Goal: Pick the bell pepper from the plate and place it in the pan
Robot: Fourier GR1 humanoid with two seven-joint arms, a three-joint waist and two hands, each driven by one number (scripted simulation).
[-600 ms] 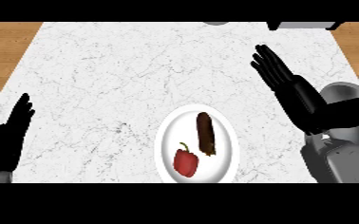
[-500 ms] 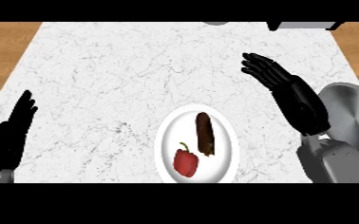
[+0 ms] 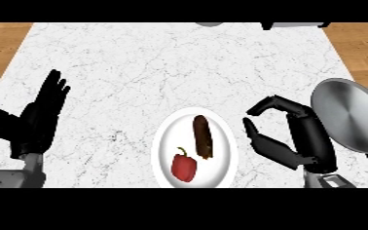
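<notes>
The pepper (image 3: 184, 166) is lying on the near left part of the plate (image 3: 164, 141), beside a brown sausage (image 3: 204, 136), and nothing is holding it, so you are at the reach step. Your right hand (image 3: 287, 139) is hovering just right of the plate, thumb and fingers curved apart around nothing. Next you are going left and down onto the pepper without nudging the sausage. The pan (image 3: 345, 113) is waiting at the right edge, near that hand. Your left hand (image 3: 39, 114) is resting released at the left, with bare counter (image 3: 158, 68) beyond.
</notes>
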